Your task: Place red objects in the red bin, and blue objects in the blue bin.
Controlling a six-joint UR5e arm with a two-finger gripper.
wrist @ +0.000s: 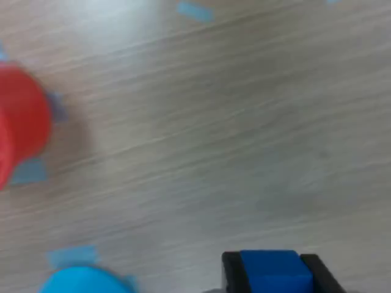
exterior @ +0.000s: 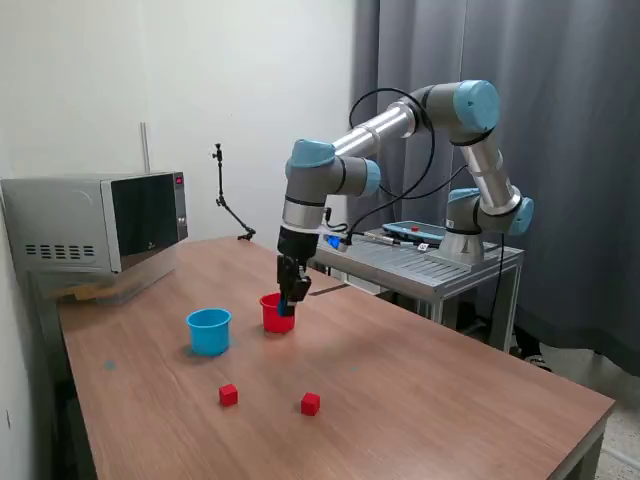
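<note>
My gripper [exterior: 292, 296] is shut on a dark blue cube [wrist: 272, 273], which sits between the two black fingers [wrist: 230, 272] in the wrist view. The gripper hangs well above the table, in front of the red cup [exterior: 277, 314] in the exterior view. The light blue cup [exterior: 209, 331] stands to the exterior view's left of the red cup. Two red cubes [exterior: 228, 395] [exterior: 311, 403] lie on the table nearer the front edge. The wrist view also shows the red cup [wrist: 21, 131] and the light blue cup's rim [wrist: 79, 282]. A second blue cube is not in view.
A microwave [exterior: 100, 222] stands at the table's back on the exterior view's left. A metal stand [exterior: 430, 262] carrying the arm's base is behind the table on the right. Blue tape marks [wrist: 194, 10] are stuck on the wooden tabletop [exterior: 420, 390].
</note>
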